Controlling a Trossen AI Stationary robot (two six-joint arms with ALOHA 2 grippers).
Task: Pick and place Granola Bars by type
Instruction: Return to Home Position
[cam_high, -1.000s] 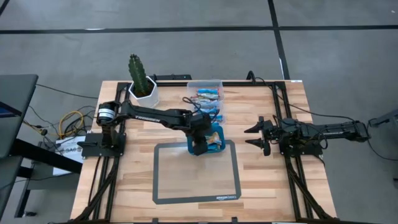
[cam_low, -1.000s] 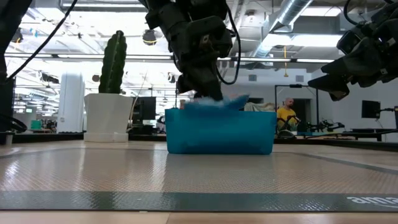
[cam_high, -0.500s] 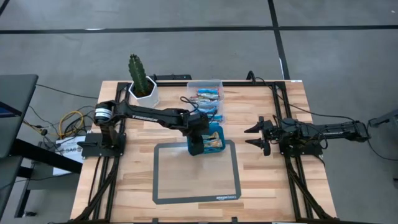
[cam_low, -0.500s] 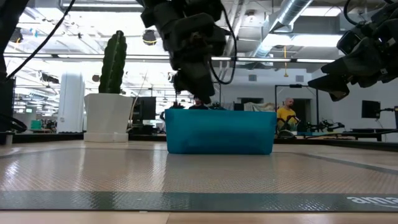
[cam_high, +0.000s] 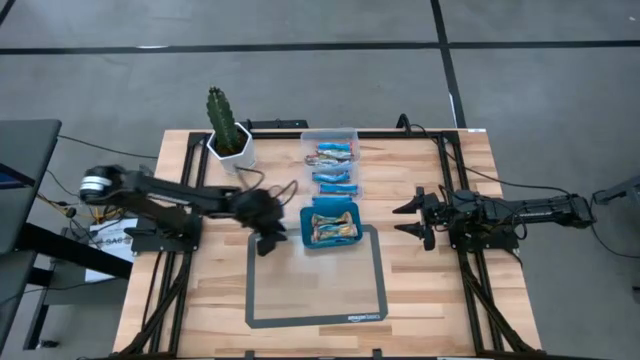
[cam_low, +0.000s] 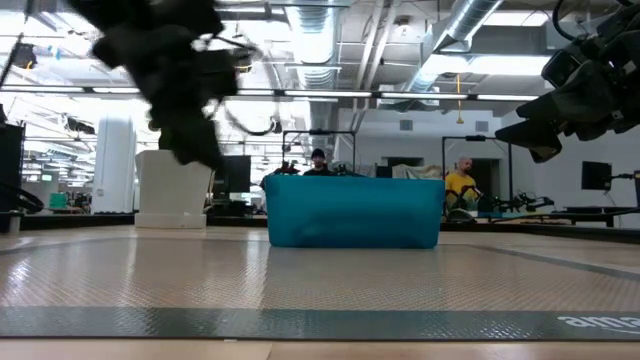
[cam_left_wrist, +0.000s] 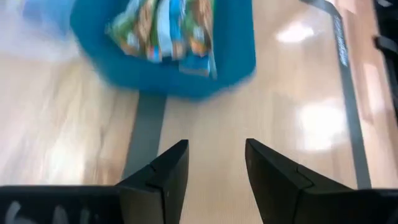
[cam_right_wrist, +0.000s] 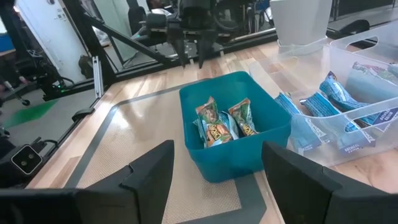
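The sorting looked finished, and the step in hand appeared to be the return to rest. The left end effector (cam_high: 268, 240) hung empty, its fingers apart, above the table (cam_high: 440, 290) just beside the teal bin (cam_high: 304, 226), on the side toward its own base and over a corner of the dark-bordered mat (cam_high: 315, 319). The right end effector (cam_high: 400, 221) waited on the bin's other side, fingers spread wide with nothing between them. The tan-wrapped granola bars (cam_high: 332, 228) lay heaped in the teal bin; at least three showed, overlapped too much for a firm count. The blue-and-white granola bars (cam_high: 334, 176) lay in the clear plastic box (cam_high: 330, 133) touching the bin's far side; four or so showed. No bar showed outside the two containers. The next move probably called only for folding the left arm home, passing clear of the one potted cactus (cam_high: 228, 128).
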